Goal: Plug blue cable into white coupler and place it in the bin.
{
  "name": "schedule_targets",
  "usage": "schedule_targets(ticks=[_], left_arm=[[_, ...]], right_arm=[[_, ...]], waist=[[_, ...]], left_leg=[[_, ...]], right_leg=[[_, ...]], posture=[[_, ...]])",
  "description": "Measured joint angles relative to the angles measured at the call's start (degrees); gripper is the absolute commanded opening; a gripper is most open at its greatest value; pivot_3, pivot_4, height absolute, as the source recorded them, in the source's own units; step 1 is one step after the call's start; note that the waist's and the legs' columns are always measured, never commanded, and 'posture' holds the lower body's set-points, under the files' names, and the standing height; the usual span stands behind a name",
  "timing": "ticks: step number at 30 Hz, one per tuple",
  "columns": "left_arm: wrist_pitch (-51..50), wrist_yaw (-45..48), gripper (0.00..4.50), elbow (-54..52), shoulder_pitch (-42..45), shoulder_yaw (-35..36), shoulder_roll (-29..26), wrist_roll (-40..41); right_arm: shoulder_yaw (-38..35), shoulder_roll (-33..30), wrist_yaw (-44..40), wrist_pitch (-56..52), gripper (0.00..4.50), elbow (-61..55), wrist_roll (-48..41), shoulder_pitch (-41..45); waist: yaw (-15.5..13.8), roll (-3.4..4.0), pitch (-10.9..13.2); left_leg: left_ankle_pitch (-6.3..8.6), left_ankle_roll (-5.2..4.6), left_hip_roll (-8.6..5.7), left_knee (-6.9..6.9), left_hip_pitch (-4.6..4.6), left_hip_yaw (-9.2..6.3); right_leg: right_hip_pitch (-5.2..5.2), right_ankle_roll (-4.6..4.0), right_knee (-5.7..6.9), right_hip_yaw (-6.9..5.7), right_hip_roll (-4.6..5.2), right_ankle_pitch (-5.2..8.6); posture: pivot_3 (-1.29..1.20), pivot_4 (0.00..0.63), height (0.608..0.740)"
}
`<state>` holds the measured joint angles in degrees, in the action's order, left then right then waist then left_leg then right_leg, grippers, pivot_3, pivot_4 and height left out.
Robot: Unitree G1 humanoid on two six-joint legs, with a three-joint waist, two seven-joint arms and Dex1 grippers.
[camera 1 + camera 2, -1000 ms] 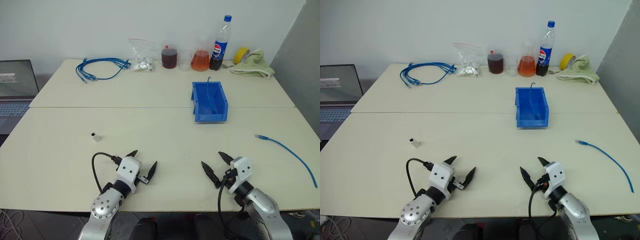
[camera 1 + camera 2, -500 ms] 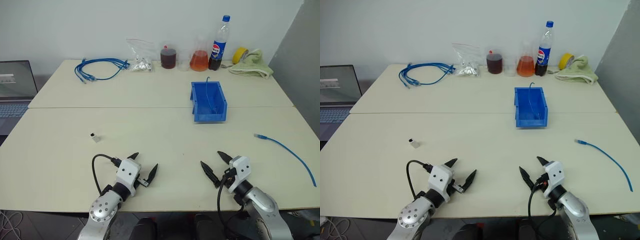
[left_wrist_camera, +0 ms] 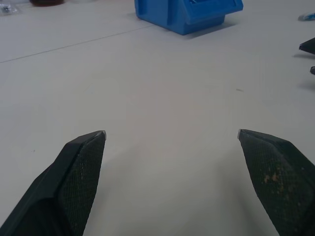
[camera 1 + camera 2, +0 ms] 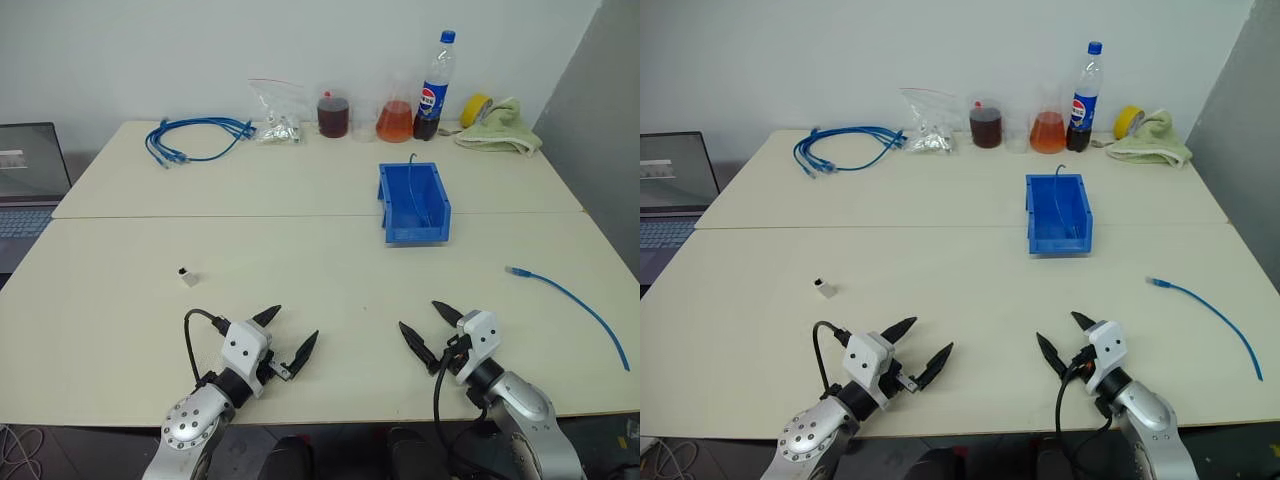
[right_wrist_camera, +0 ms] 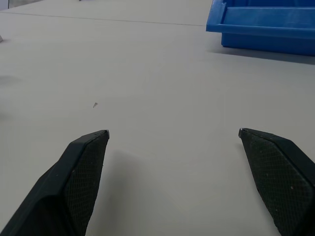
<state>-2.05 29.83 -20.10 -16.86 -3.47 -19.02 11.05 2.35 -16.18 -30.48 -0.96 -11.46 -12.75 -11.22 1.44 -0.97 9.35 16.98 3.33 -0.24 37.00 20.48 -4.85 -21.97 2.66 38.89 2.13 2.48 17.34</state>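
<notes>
The blue cable (image 4: pixel 570 297) lies loose at the table's right edge, its clear plug pointing inward. On the left half of the table the tiny white coupler (image 4: pixel 187 276) sits alone. The bright-blue bin (image 4: pixel 415 235) stands past the middle, with a thin blue wire inside it. My left gripper (image 4: pixel 292 325) hovers open near the front edge, below and right of the coupler, holding nothing. My right gripper (image 4: pixel 420 315) is open too, empty, well left of the cable. The bin (image 3: pixel 187 19) shows far ahead between the left fingers, and the bin (image 5: pixel 266 37) also appears past the right fingers.
Along the back edge lie a coil of blue cables (image 4: pixel 195 138), a plastic bag (image 4: pixel 278 108), a dark-red jar (image 4: pixel 333 113), an orange flask (image 4: pixel 395 118), a cola bottle (image 4: pixel 434 72), a yellow tape roll (image 4: pixel 480 105) and a green cloth (image 4: pixel 500 128). A laptop (image 4: pixel 25 170) sits off the left.
My left gripper has rolled and turned a little at the wrist. The whole picture has shifted slightly. The right gripper, cable, coupler and bin have kept their places.
</notes>
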Motion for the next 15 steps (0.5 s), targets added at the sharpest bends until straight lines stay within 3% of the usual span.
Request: schedule_targets(ticks=[7,11,15], left_arm=[[-2.52,5.0,4.5,-1.3,1.73,-0.09,-4.48,2.61],[-8.34,11.0,4.5,-5.44,6.43,-0.88,-10.52,6.8],[-15.8,14.44,4.5,-7.01,12.32,-2.3,-13.03,10.93]], right_arm=[[-0.01,-0.06,-0.02,0.17,4.5,0.06,-0.03,0.0],[-1.98,-1.44,0.03,-0.81,4.5,-0.12,-1.63,0.62],[-6.11,-4.09,-0.08,-2.57,4.5,-1.8,-4.23,1.06]], waist=[[0.02,0.0,0.0],[0.03,0.02,0.02],[0.16,0.03,0.03]], left_leg=[[0.0,0.0,0.0,0.0,0.0,0.01],[0.0,0.0,-0.03,0.01,-0.01,0.02],[0.0,0.0,-0.02,0.01,0.01,0.02]], right_leg=[[0.0,0.0,0.01,-0.01,-0.01,0.0],[0.0,0.01,0.03,0.0,-0.01,0.0],[0.0,0.0,0.03,-0.01,-0.03,0.0]], posture=[[0.0,0.15,0.74],[0.0,0.15,0.74],[0.0,0.15,0.74]])
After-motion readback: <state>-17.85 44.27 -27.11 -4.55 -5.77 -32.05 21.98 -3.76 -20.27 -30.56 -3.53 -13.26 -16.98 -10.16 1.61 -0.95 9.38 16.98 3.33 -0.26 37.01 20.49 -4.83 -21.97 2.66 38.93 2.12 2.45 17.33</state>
